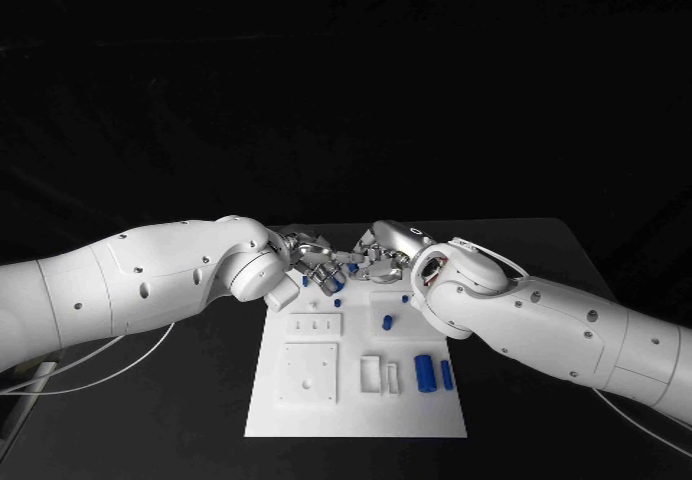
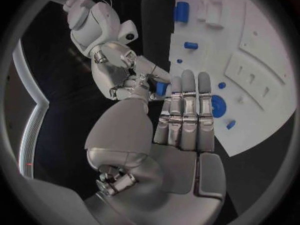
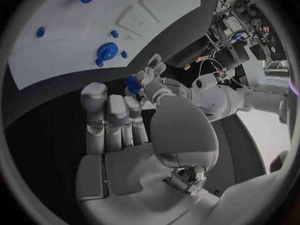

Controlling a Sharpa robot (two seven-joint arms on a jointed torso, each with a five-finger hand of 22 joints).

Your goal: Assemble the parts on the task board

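Meeting over one task board (image 1: 361, 415), two robot hands have one blue part (image 2: 162, 88) between them, held by the right.

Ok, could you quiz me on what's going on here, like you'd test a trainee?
1. True or false: the left hand and right hand hang far apart, at opposite ends of the task board.
2. The gear on the board is: A red, B blue, C green.
3. What sits between the two hands' fingertips?
Key: 1 false, they meet over the board's far end. 2 B. 3 a small blue part; the right hand bears it.
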